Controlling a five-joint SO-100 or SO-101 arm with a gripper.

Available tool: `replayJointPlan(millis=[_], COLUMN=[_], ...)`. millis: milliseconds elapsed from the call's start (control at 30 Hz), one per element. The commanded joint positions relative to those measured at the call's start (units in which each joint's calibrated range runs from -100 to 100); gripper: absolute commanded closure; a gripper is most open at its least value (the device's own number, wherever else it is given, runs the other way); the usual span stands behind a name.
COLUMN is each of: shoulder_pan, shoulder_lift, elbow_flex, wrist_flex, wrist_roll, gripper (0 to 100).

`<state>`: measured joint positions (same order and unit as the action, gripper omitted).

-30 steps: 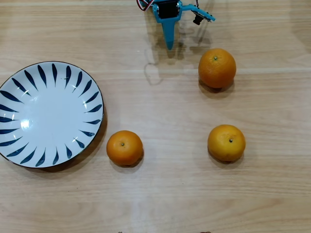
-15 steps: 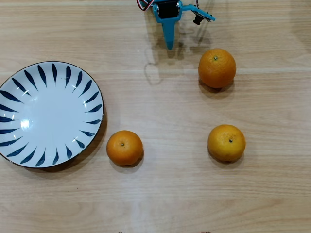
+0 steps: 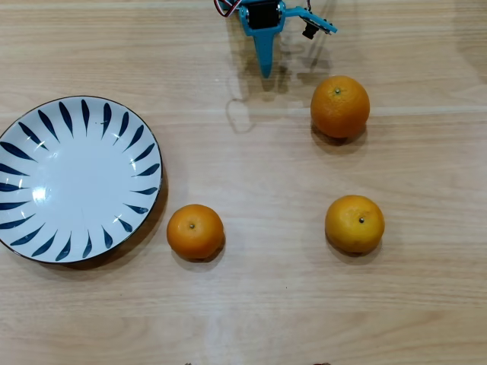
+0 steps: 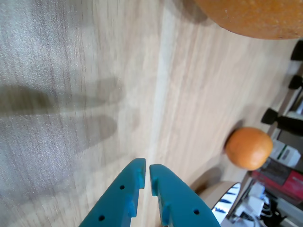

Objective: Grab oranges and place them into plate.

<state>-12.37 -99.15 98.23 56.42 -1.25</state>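
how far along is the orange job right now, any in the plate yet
Nothing is done: the plate is empty. Nothing is in hand: the gripper hangs nearly shut over bare table. Left: all three oranges, one beside the plate, one near the gripper, one farther out.

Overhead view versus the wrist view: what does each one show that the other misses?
Only the overhead view shows all three oranges at once, including the lower right one, and the whole plate, which is empty, with every orange on the table.

Only the wrist view shows the two teal fingers up close, nearly touching with nothing between them, plus cluttered boxes beyond the table edge.

Both show the tool, the wooden table, the big orange near it, another orange, and some of the plate.
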Motion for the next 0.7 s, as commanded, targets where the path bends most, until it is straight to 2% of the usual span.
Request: replayJointPlan(millis=[0, 667], shoulder_pan=[0.3, 1.1], shoulder_lift=[-0.5, -0.5], elbow_flex=[0.0, 0.1], wrist_flex=[-0.2, -0.2], wrist_roll=[0.2, 0.2], gripper=[98, 98])
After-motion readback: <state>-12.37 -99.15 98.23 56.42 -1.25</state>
